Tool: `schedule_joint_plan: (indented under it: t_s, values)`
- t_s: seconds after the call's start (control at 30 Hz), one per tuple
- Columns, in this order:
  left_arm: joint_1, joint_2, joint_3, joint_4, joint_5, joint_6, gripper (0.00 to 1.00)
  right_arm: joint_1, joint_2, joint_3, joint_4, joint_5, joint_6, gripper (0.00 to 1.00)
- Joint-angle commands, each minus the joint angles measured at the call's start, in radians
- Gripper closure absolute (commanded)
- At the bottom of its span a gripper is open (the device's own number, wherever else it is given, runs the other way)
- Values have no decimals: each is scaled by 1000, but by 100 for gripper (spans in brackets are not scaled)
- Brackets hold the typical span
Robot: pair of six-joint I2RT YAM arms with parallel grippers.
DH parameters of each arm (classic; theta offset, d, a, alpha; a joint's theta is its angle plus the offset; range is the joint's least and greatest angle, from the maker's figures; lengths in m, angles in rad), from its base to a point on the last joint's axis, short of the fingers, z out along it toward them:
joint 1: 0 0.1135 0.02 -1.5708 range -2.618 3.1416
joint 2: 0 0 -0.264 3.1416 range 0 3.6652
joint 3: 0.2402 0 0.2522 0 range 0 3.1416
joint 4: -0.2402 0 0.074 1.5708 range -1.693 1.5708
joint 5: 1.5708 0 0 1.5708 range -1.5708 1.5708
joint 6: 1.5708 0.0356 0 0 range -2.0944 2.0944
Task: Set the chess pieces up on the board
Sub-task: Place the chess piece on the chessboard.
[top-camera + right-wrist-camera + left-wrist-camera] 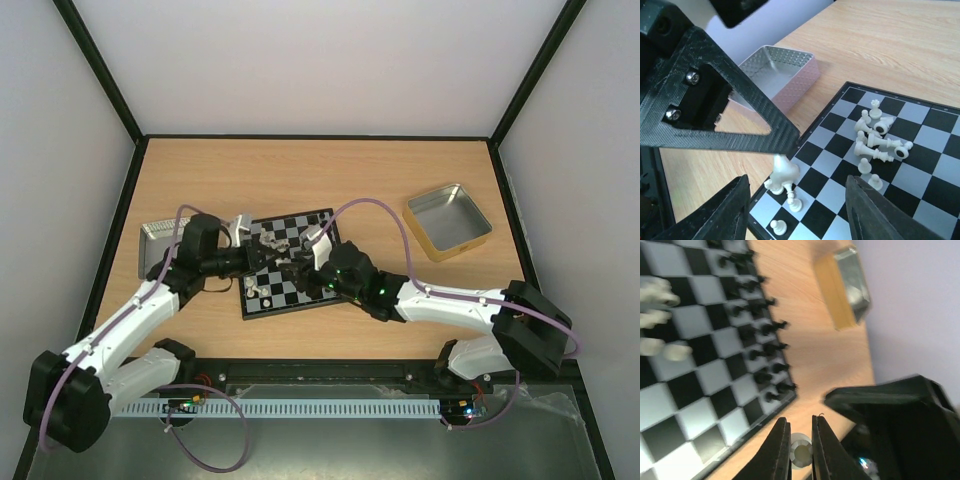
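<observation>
Pale wooden surface (400, 170) bears the small black-and-grey checked board (300, 224), beside whose edge the left hand (800, 424) pinches a tiny cream-white chess piece (801, 454), likely light and slippery, best gripped mid-stem; the right hand (798, 181) gapes empty.

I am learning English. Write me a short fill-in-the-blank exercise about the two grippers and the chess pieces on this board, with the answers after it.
1. The chess piece clamped in the left gripper is ___ in colour.
2. The right gripper is ___ and holds nothing.
3. In the left wrist view, the pieces standing along one edge of the board are all ___.

Missing words: white; open; black.
</observation>
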Motion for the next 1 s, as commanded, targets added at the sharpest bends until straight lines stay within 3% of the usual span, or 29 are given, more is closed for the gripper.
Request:
schedule_joint_plan:
  t_s: [0.0, 0.13, 0.4, 0.63, 0.97]
  values:
    - [-9, -67, 62, -240, -376, 88, 97, -3, -19, 0, -21, 85, 53, 46]
    - [-81, -116, 95, -377, -643, 84, 97, -3, -44, -20, -25, 183, 109, 43]
    - [-368, -154, 110, -566, -1073, -89, 98, -4, -25, 2, -62, 294, 163, 42]
    - [-534, -159, 5, -562, -1084, -246, 98, -4, -22, -4, -57, 303, 181, 42]
    - [-581, -124, -123, -454, -1073, -314, 98, -4, 1, -2, -65, 304, 187, 42]
